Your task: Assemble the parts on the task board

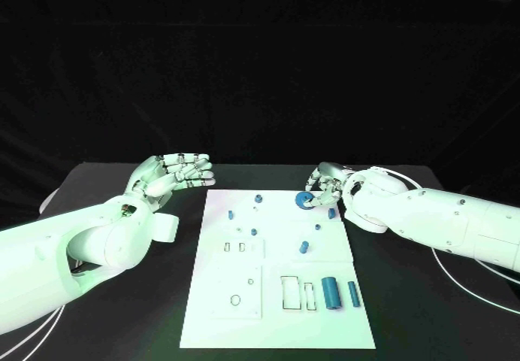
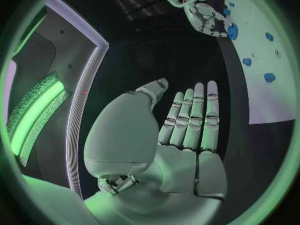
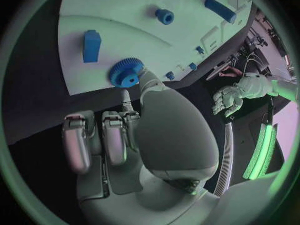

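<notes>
Gear [image 1: 304,199], small, blue, toothed, with raised hub, at far right part of board [image 1: 217,301], pinched at rim by right hand [image 1: 328,188], other fingers curled. Likely light, rigid plastic; teeth give grip, yet thin disc could tip. Best taken across rim or by hub. Left hand [image 1: 173,174] open, flat, holding nothing, off board's far left corner.

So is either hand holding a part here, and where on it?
The right hand pinches the blue gear by its toothed rim, at the task board's far edge. The left hand holds nothing, fingers apart.
</notes>
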Motion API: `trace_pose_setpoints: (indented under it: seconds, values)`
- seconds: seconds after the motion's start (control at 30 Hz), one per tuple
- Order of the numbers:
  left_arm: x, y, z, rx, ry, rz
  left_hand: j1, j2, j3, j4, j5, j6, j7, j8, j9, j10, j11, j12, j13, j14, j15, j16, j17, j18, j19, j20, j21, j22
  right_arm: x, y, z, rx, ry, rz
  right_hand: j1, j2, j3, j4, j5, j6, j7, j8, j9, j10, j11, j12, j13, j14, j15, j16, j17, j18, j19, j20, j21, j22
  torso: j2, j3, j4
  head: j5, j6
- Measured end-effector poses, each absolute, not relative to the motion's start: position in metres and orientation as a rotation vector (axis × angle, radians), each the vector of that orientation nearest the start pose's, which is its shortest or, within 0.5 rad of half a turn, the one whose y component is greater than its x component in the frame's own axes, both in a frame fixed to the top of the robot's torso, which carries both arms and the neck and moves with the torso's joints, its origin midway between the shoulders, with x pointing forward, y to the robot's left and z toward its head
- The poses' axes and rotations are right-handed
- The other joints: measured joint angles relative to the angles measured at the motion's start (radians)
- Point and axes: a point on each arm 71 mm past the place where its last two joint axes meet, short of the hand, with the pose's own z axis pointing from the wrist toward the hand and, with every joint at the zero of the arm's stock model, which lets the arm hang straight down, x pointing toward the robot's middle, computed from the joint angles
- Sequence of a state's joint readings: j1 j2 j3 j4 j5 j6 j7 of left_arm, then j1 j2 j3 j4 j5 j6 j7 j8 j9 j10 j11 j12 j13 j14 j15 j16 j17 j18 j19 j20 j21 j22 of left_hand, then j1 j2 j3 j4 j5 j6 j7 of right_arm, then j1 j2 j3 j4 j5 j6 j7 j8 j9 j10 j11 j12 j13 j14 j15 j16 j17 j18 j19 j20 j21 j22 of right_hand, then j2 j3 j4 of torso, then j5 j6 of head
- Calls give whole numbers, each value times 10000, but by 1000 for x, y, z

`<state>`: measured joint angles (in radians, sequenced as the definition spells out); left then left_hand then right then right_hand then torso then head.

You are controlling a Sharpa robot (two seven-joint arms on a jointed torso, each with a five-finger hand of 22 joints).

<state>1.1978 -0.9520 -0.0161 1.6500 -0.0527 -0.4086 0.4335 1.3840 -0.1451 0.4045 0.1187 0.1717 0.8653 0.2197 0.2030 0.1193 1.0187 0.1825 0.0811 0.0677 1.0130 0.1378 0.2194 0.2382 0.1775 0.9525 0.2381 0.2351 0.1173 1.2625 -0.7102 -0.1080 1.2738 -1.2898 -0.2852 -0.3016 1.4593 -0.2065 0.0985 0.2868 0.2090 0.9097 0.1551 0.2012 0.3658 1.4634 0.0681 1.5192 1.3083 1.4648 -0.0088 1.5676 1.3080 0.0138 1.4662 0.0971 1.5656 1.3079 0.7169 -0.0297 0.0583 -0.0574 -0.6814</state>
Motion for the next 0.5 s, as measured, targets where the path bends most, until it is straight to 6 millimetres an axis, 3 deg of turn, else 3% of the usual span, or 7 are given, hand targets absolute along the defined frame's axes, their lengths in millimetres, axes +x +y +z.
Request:
trace_pose_setpoints:
  seconds: [0.5]
  values:
    - [469,231,-157,-10531,13292,-15016,0,0,0,0,0,0,0,0,0,0,0,0,0,0,0,0,-1,-1,0,0,0,-1,539,-222,-207,1545,18097,3961,52,158,247,-1,140,161,-18,39,-17,-1,0,14,-2,0,-1,0,-2,0,0,-1,0,-2,-5,8,-21,27,-52]
